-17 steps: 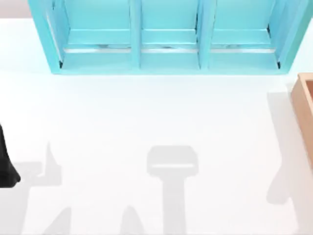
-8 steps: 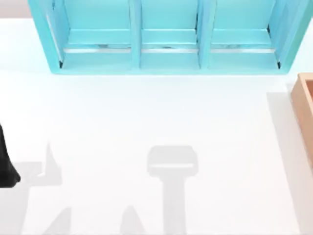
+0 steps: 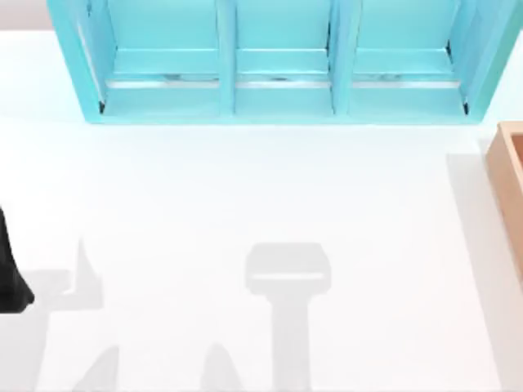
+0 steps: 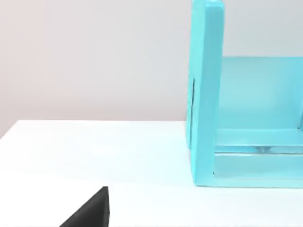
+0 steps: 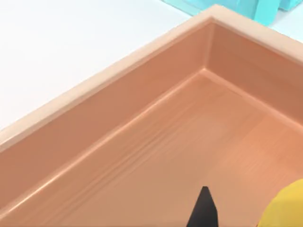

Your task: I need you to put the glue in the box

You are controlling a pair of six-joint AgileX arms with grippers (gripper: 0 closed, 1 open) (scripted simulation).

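The box (image 5: 109, 71) has thick tan walls and a floor of the same colour, and my right wrist view looks down into one of its corners. Its left wall (image 3: 508, 184) shows at the right edge of the top view. The glue (image 5: 286, 210) is a yellow rounded shape hanging close above the box floor. My right gripper (image 5: 236, 222) is over the box, shut on the glue, with one black fingertip (image 5: 204, 210) beside it. My left arm (image 3: 8, 278) stays parked at the table's left edge, and a black part of its gripper (image 4: 90, 215) shows in the left wrist view.
A large turquoise shelf unit (image 3: 278, 65) spans the back of the table, and its side wall (image 4: 206, 94) stands near my left arm. The white tabletop (image 3: 261, 204) between the shelf and the arms carries only grey shadows.
The right arm's shadow on the table's right side has slid off to the right. The left arm has not moved.
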